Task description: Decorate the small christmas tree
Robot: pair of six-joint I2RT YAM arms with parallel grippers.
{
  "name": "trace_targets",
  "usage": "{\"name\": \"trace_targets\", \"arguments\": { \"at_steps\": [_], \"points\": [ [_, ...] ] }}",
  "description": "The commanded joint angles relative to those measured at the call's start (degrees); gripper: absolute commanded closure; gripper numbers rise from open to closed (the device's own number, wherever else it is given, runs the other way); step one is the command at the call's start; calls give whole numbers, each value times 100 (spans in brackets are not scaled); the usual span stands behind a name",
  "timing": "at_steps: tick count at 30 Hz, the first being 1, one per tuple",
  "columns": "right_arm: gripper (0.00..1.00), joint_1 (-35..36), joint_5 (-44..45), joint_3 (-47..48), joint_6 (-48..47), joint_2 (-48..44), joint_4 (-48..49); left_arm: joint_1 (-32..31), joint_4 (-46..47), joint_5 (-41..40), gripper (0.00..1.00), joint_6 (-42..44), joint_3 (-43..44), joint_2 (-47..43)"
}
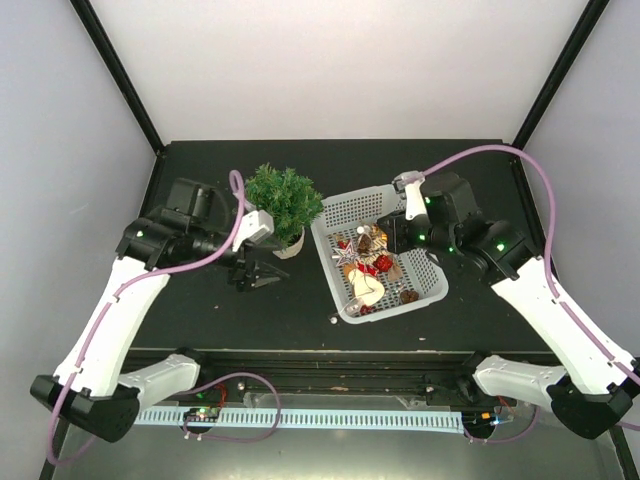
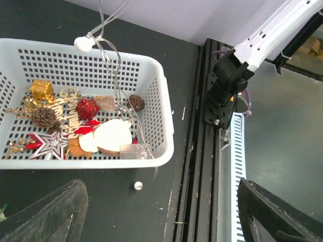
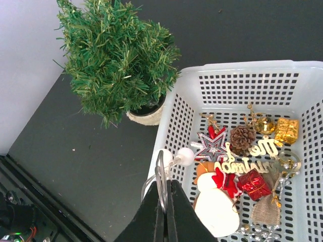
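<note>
Pinching a light string (image 3: 184, 157) over basket (image 3: 252, 70): R gripper (image 3: 164, 187). L gripper (image 1: 260, 278) wide, empty. Tree (image 1: 284, 200) bare; nothing hung yet.

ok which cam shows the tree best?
Right wrist: the tree and its pot show close and nearly whole. Top external shows the tree small from above, the left arm covering part of the pot. Left wrist barely catches it.

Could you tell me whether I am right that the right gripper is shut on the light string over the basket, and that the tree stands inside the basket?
Not quite: the tree stands on the table beside the basket, not inside it, as the right wrist view shows. The right gripper is indeed shut on the light string over the basket.
</note>
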Motion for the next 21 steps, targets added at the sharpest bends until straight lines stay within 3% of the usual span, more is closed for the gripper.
{"name": "trace_targets", "arguments": {
  "at_steps": [1, 12, 21],
  "points": [
    [99, 28, 134, 332, -275, -42, -291, -519, 799, -551, 18, -641, 31, 256],
    [99, 36, -272, 669, -210, -98, -239, -1496, 2143, -1590, 13, -1240, 178, 1181],
    [99, 36, -451, 559, -127, -132, -97, -1743, 2926, -1477, 11, -1667, 496, 1989]
  ]
}}
